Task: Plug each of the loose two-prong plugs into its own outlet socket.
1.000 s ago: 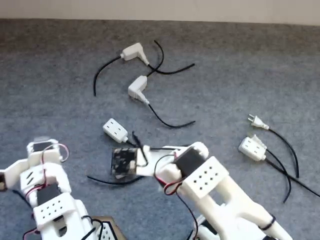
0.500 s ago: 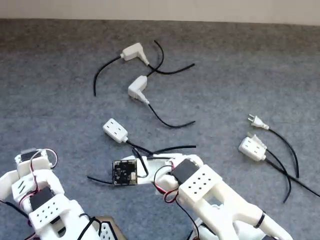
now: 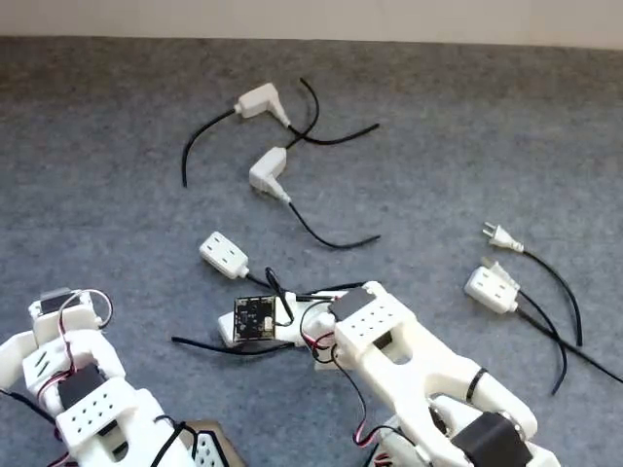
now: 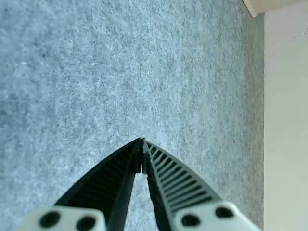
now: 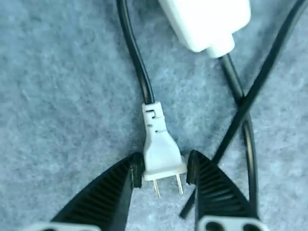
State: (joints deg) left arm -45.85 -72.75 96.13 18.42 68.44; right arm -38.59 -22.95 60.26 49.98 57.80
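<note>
**Table** (image 3: 97,146): grey, carpet-like covering. All items lie flat on it and several lie close together with their cords crossing, though I judge this leaves each arm room to work.

**Right arm** (image 3: 409,360): low over the near middle of the table. Its pincer (image 5: 163,169) is pinching a plug (image 5: 161,149) by the two sides of the body, just above the prongs. The prongs point back toward the wrist. The cord end points left, past the near socket (image 5: 207,21), which lies off to the far side. Judgement: this is a pick-up grip, and the plug must be turned about before it can enter any socket.

**Left arm** (image 3: 88,389): at the near left of the table, well apart from every item. Its pincer (image 4: 143,144) is pressed together on nothing, over bare covering. Judgement: parked clear of the working arm.

**Sockets, counted:** two stand plainly unfilled.
- The near socket.
- A far socket (image 3: 490,289) at the right.

Two more white corded units lie at the far middle, a top unit (image 3: 258,100) and a lower unit (image 3: 268,170). I cannot tell whether each is a socket with a plug already seated.

**Plugs, counted:** two are loose.
- The held plug.
- A spare plug (image 3: 496,233), lying near the far socket and untouched.
</note>
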